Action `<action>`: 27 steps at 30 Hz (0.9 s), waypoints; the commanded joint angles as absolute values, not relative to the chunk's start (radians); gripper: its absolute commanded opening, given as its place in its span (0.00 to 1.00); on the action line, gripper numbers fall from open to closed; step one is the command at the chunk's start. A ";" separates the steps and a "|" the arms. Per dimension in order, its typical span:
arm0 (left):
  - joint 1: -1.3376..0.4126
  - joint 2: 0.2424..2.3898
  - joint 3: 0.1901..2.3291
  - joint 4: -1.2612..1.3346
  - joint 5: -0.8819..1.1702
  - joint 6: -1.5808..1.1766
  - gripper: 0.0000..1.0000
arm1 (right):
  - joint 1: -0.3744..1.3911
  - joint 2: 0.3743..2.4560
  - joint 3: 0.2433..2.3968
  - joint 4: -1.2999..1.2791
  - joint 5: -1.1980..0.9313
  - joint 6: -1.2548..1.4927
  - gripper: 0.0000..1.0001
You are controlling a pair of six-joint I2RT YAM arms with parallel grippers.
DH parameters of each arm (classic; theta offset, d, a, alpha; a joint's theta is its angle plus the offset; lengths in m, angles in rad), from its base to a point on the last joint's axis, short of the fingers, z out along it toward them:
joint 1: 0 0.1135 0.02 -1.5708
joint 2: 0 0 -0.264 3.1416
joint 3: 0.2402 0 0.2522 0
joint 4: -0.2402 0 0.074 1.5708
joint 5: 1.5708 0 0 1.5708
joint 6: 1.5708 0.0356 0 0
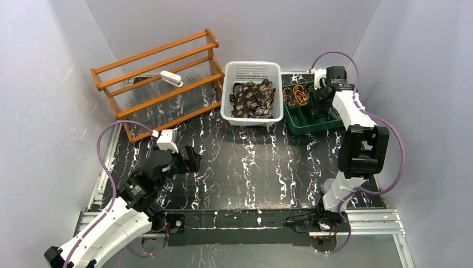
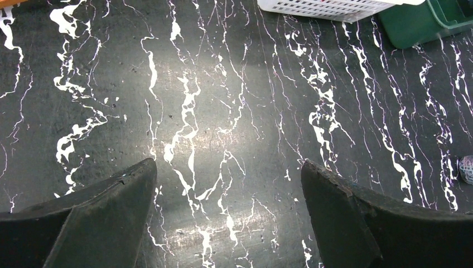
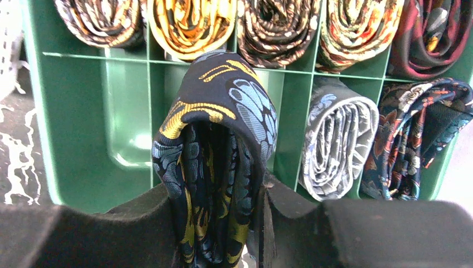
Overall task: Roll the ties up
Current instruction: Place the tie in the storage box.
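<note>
My right gripper [image 3: 217,195] is shut on a rolled dark blue tie [image 3: 215,145] with teal and gold paisley, held over the green divided tray [image 3: 83,123]. The tray holds several rolled ties: a grey one [image 3: 334,145], a dark floral one [image 3: 418,134], and others along the far row [image 3: 273,28]. In the top view the right gripper [image 1: 321,103] is above that tray [image 1: 304,125]. Loose brown paisley ties [image 1: 254,97] lie in the white basket [image 1: 228,95]. My left gripper [image 2: 228,190] is open and empty above the black marbled table [image 2: 223,84]; it also shows in the top view [image 1: 189,159].
An orange wooden rack [image 1: 159,78] with a white object [image 1: 171,79] on it stands at the back left. White walls enclose the table on three sides. The white basket's edge [image 2: 334,8] and the green tray's corner [image 2: 424,22] show in the left wrist view.
</note>
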State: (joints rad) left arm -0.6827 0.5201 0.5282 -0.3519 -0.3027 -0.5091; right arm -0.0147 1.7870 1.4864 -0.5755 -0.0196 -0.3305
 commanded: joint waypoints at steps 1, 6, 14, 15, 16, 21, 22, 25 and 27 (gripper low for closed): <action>-0.679 0.515 0.523 -0.345 -0.296 -0.496 0.98 | -0.045 1.762 1.462 -0.506 -0.041 -0.428 0.01; -0.679 0.518 0.524 -0.348 -0.295 -0.492 0.98 | -0.070 1.779 1.448 -0.487 -0.046 -0.427 0.01; -0.679 0.556 0.528 -0.342 -0.281 -0.483 0.98 | -0.071 1.812 1.432 -0.452 0.025 -0.433 0.01; -0.679 0.559 0.528 -0.343 -0.276 -0.482 0.98 | -0.073 1.814 1.427 -0.448 0.016 -0.437 0.01; -0.679 0.563 0.529 -0.344 -0.273 -0.481 0.98 | -0.072 1.819 1.427 -0.453 0.008 -0.440 0.01; -0.679 0.566 0.523 -0.333 -0.270 -0.482 0.98 | -0.077 1.832 1.410 -0.436 0.045 -0.436 0.01; -0.679 0.566 0.521 -0.329 -0.268 -0.482 0.98 | -0.077 1.830 1.400 -0.425 0.059 -0.437 0.01; -0.679 0.572 0.524 -0.329 -0.263 -0.477 0.98 | -0.081 1.837 1.387 -0.418 0.034 -0.440 0.01; -0.679 0.572 0.522 -0.329 -0.264 -0.477 0.98 | -0.080 1.845 1.390 -0.422 0.007 -0.426 0.01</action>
State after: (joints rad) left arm -0.6827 0.5682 0.5282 -0.3374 -0.2684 -0.4904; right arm -0.0719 1.8404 1.3911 -0.4538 0.0292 -0.4240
